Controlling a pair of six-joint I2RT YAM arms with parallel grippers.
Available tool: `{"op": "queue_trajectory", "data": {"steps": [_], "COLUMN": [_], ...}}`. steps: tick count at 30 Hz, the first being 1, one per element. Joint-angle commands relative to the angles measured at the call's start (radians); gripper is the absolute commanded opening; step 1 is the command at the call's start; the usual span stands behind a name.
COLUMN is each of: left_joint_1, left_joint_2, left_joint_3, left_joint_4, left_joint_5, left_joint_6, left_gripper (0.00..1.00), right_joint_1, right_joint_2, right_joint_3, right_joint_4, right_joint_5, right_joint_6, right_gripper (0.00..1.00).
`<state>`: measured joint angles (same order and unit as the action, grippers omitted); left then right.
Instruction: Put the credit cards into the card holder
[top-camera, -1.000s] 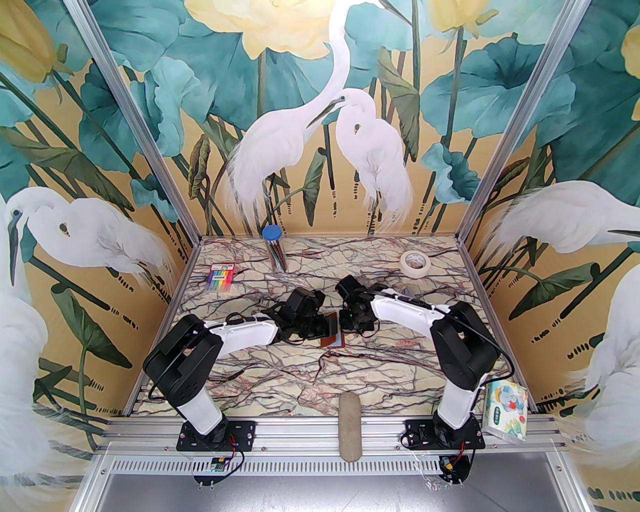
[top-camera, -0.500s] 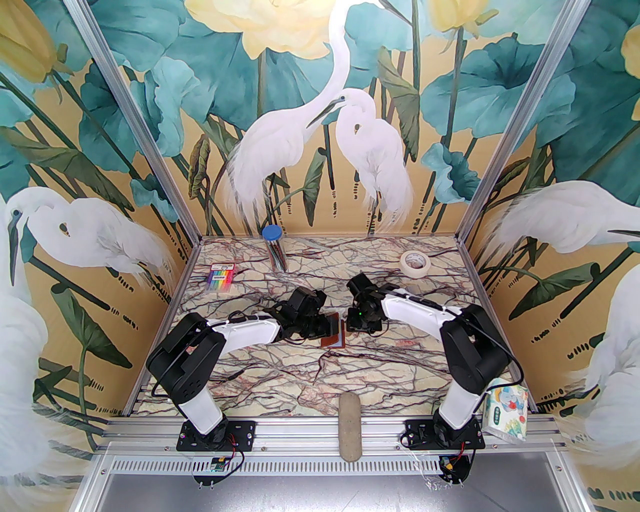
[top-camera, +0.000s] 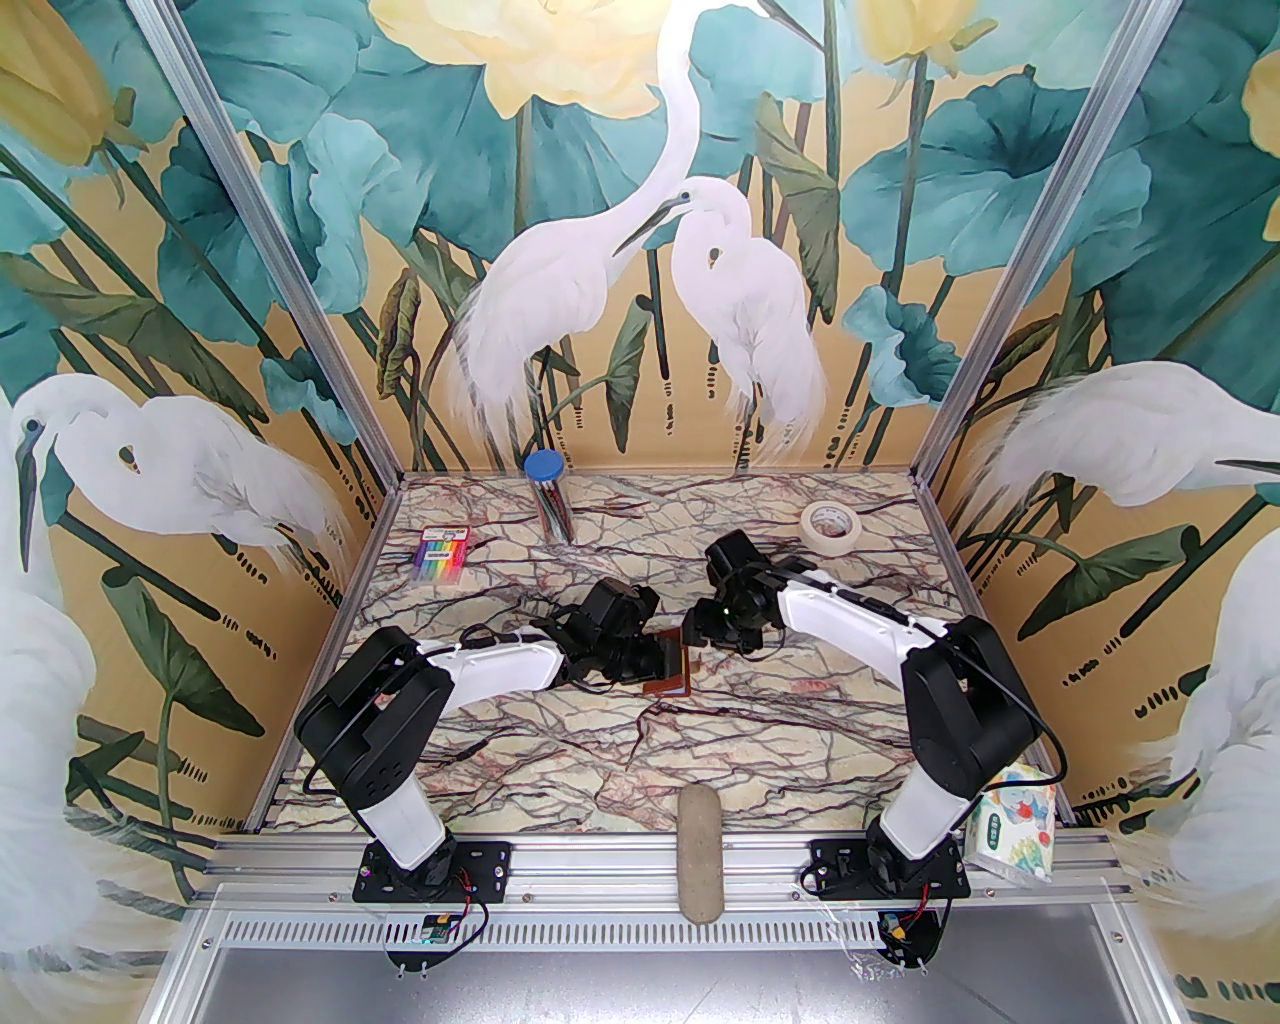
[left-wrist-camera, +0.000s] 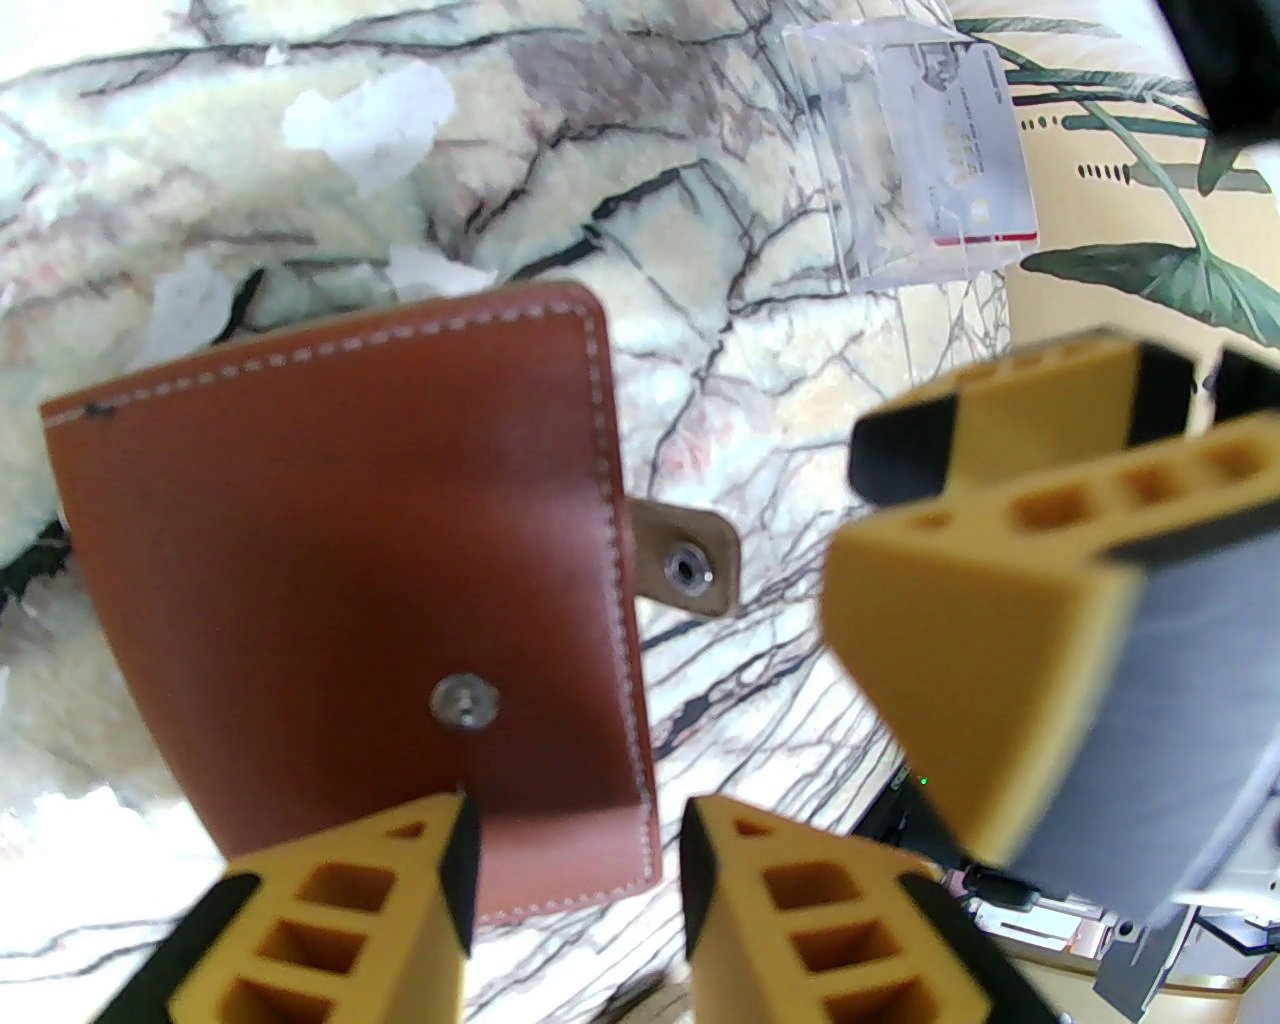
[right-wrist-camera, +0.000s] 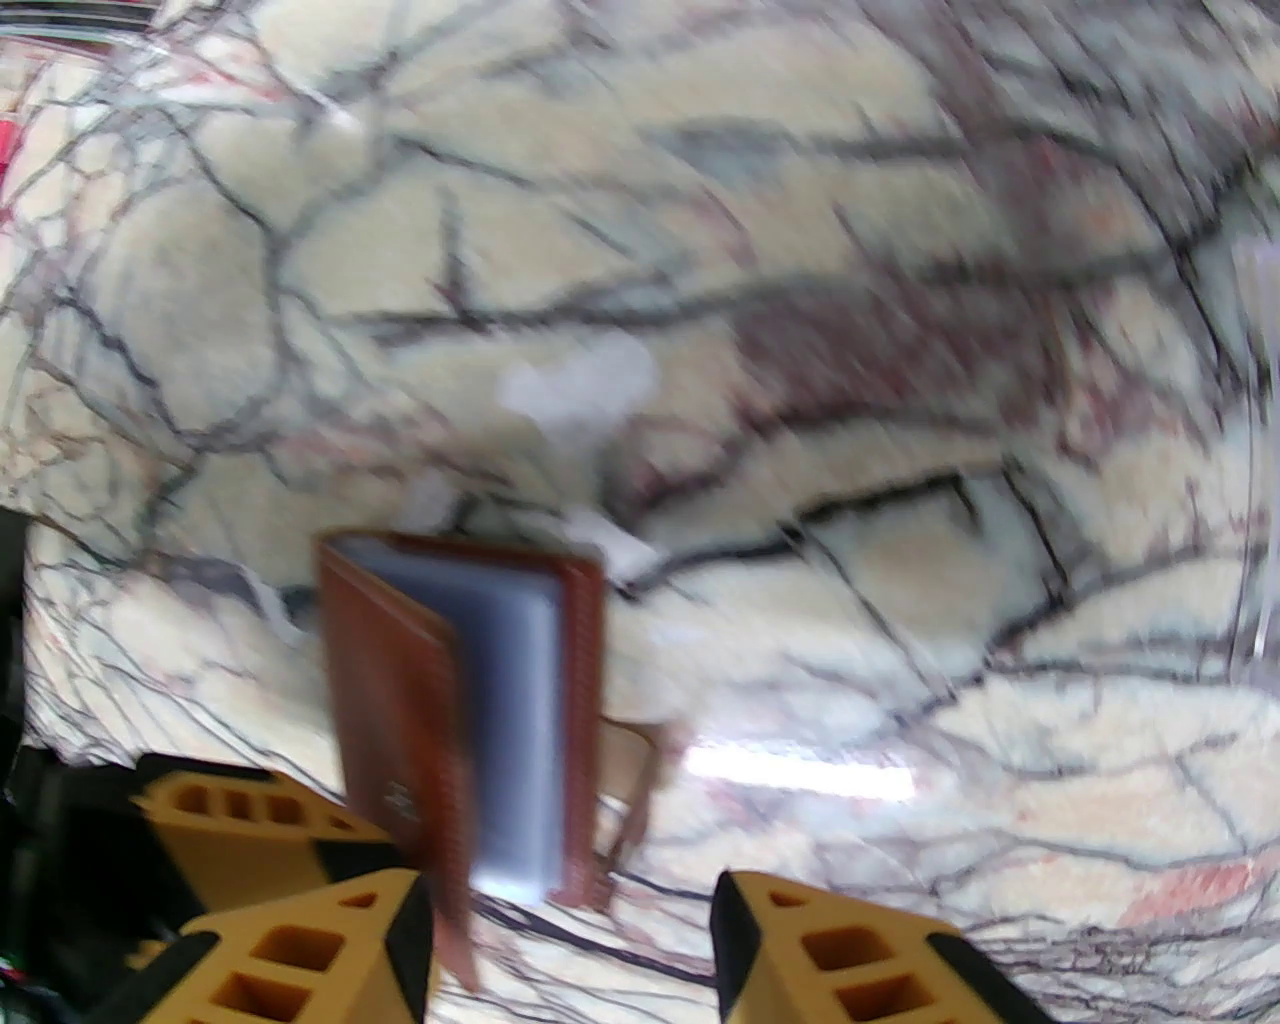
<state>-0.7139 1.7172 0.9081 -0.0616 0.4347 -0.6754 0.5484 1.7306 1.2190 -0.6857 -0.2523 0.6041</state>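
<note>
at the middle of the table (top-camera: 700, 760) the card holder (top-camera: 668, 685) lies ajar between the left gripper (left-wrist-camera: 575, 830), jaws apart astride its corner, and the open right gripper (right-wrist-camera: 570, 890), so the unheld cover (right-wrist-camera: 400, 700) may flop shut before the credit card (left-wrist-camera: 975, 150) arrives.

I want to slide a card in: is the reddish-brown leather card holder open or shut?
Partly open. The reddish-brown leather card holder has its cover lifted off the pale bluish sleeves, snap tab unfastened.
</note>
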Motion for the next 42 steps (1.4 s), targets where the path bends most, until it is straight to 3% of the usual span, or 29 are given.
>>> {"op": "queue_trajectory", "data": {"steps": [1,9,18,23,34,39,42], "left_joint_1": [-0.007,-0.007,-0.008,-0.005,0.029,0.027,0.022], "left_joint_2": [0.022,0.017,-0.028,-0.095,-0.018,0.037,0.057], "left_joint_3": [0.021,0.027,0.024,0.021,0.019,0.056,0.075], "left_joint_4": [-0.019,-0.035,-0.051,-0.156,-0.229,-0.231,-0.242], "left_joint_5": [0.027,0.027,0.013,-0.095,-0.201,-0.189,-0.2], "left_joint_6": [0.027,0.033,0.029,0.072,0.065,0.063,0.064], "left_gripper": [0.4,0.39,0.43,0.45,0.43,0.44,0.5], "right_joint_1": [-0.001,-0.002,-0.001,-0.002,0.0,0.001,0.002], "right_joint_2": [0.055,0.152,0.205,0.21,0.198,0.198,0.199], "right_joint_3": [0.05,0.083,0.077,0.075,0.063,0.06,0.057], "right_joint_4": [-0.028,-0.021,-0.052,-0.051,-0.052,-0.048,-0.044], "right_joint_5": [-0.019,-0.079,-0.022,-0.013,-0.011,-0.011,-0.011], "right_joint_6": [-0.026,-0.052,-0.068,-0.07,-0.071,-0.066,-0.062], "right_gripper": [0.51,0.45,0.41,0.4,0.4,0.39,0.39]}}
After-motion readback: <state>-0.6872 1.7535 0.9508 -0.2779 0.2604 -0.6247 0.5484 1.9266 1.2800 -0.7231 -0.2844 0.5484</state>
